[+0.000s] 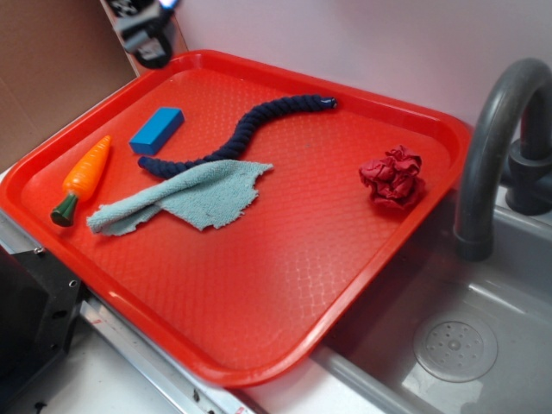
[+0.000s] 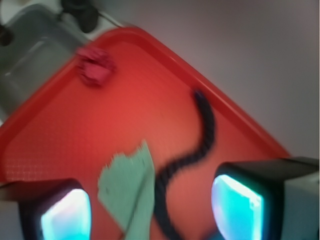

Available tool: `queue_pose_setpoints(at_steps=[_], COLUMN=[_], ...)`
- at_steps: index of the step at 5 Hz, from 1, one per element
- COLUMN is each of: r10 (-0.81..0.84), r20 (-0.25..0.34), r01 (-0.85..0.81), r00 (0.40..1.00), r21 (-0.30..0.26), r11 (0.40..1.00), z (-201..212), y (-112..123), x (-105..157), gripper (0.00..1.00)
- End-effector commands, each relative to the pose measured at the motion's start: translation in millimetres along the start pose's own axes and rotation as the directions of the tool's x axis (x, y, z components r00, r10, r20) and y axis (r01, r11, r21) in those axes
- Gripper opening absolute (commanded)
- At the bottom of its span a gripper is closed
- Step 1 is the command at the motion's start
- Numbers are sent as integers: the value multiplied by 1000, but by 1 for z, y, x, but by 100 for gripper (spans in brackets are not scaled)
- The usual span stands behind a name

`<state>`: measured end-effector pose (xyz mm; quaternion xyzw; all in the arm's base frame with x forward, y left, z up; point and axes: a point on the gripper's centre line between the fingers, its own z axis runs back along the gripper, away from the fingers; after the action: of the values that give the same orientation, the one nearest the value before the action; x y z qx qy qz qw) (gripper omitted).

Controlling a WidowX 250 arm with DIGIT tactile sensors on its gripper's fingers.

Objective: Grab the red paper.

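Note:
The red paper (image 1: 393,177) is a dark red crumpled ball at the right side of the big red tray (image 1: 285,276), near the tray's edge by the sink. In the wrist view the red paper (image 2: 95,66) lies far ahead at the upper left. My gripper (image 1: 147,30) hangs high above the tray's far left corner, mostly cut off and blurred in the exterior view. In the wrist view my gripper (image 2: 150,207) is open and empty, its two fingers (image 2: 235,202) wide apart over the cloth and rope.
On the tray lie a dark blue rope (image 1: 233,138), a teal cloth (image 1: 185,198), a blue block (image 1: 157,129) and a toy carrot (image 1: 82,178). A grey sink (image 1: 483,345) with a dark faucet (image 1: 492,147) stands right of the tray.

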<state>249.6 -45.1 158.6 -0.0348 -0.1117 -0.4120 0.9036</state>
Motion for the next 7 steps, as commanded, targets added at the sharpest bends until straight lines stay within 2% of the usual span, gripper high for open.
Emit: queue_pose_setpoints(at_steps=[1,2,4,6,7], r10=[-349,-422,-519,-550,-558], r20=[97,80,63,27,3], r01=[355,427,522,543,545], r00=[932,903,853,834,830], r21=[-56,-75,-142,-210,-224], r11=[933,901,841,813,808], z=[-31,-52,-80,-109,-117], y=[-2,4,-13,-18,-15], x=[47,61,79,93,96], gripper=[100,100,100,100,100])
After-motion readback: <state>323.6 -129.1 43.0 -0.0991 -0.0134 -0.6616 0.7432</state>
